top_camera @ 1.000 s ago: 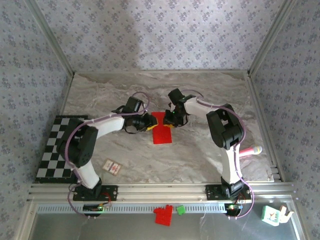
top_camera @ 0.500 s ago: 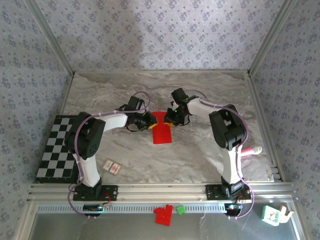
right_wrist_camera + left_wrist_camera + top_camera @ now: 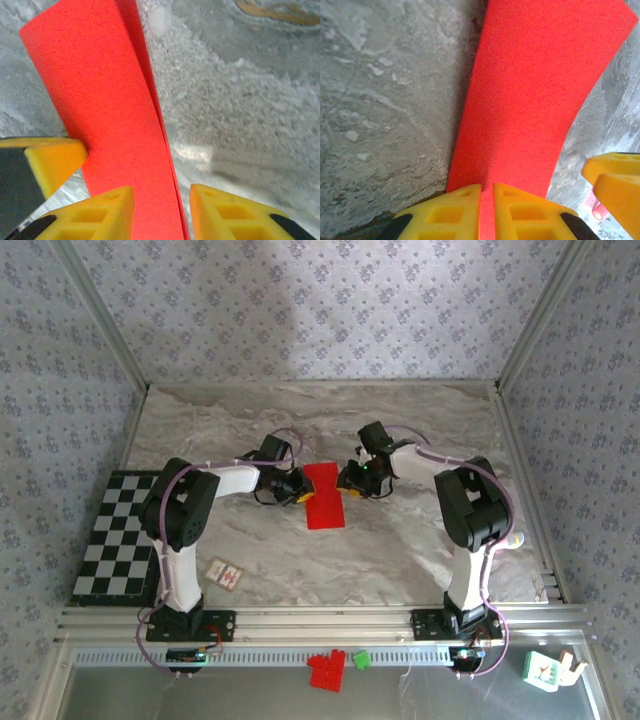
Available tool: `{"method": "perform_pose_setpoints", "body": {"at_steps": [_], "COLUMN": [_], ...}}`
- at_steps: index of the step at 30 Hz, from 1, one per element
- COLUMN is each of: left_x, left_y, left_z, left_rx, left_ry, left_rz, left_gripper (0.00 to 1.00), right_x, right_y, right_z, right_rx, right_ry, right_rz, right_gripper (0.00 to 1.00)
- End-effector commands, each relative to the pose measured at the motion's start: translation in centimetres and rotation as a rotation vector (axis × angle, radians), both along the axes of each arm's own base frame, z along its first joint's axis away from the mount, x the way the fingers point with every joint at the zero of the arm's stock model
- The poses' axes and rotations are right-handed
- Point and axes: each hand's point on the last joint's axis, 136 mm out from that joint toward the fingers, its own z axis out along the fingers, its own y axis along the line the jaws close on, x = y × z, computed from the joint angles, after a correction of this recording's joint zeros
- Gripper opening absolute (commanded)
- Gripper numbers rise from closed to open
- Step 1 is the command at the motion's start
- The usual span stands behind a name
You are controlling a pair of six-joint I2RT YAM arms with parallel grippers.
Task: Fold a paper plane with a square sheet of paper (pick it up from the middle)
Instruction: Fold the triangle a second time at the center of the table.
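The square sheet of paper (image 3: 324,498) is bright red and lies folded into a narrow rectangle on the marble table. My left gripper (image 3: 297,490) is at its left edge. In the left wrist view its yellow fingers (image 3: 455,212) are pressed together on the red paper (image 3: 535,90), so the left gripper (image 3: 487,202) is shut on it. My right gripper (image 3: 346,481) is at the sheet's right edge. In the right wrist view it (image 3: 161,212) is open, and the paper's doubled edge (image 3: 125,125) runs between its parted fingers without being clamped.
A checkerboard mat (image 3: 115,535) lies at the left edge and a small white card (image 3: 225,574) to the right of it. A pink object (image 3: 515,538) sits at the right. A red toy-brick block (image 3: 326,671) and a green brick (image 3: 361,660) rest beyond the near rail.
My right gripper has moved slightly to the right, still at the edge of the sheet, and the arm has swung outward. The left gripper has closed on the sheet at the left edge.
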Motion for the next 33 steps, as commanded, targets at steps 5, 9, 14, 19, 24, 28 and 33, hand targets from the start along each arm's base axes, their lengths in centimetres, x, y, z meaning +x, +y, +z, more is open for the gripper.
{"method": "perform_pose_setpoints", "body": {"at_steps": [5, 9, 14, 19, 24, 28, 33], "left_x": [-1.0, -1.2, -1.4, -1.5, -1.6, -1.7, -1.7], "left_y": [1.0, 1.2, 1.3, 1.5, 1.6, 1.6, 1.6], "left_z": [-2.1, -2.4, -2.7, -2.9, -3.2, -3.3, -3.4], "left_rx": [0.067, 0.076, 0.082, 0.089, 0.094, 0.096, 0.097], "left_ry": [0.065, 0.080, 0.095, 0.106, 0.120, 0.127, 0.130], "left_rz": [0.005, 0.010, 0.017, 0.028, 0.034, 0.035, 0.035], "left_gripper": [0.15, 0.15, 0.15, 0.14, 0.14, 0.14, 0.14], "right_x": [-4.1, -5.6, -6.8, -7.4, -8.0, -8.2, -8.2], "right_y": [-0.3, 0.2, 0.8, 1.0, 1.4, 2.0, 2.2], "right_z": [-0.6, -0.5, -0.5, -0.7, -0.8, -0.8, -0.4], "right_rx": [0.046, 0.079, 0.099, 0.111, 0.117, 0.134, 0.157], "right_ry": [0.088, 0.112, 0.125, 0.134, 0.140, 0.143, 0.132], "right_rz": [0.002, 0.025, 0.043, 0.050, 0.073, 0.093, 0.098], "right_gripper": [0.39, 0.40, 0.40, 0.38, 0.37, 0.37, 0.37]}}
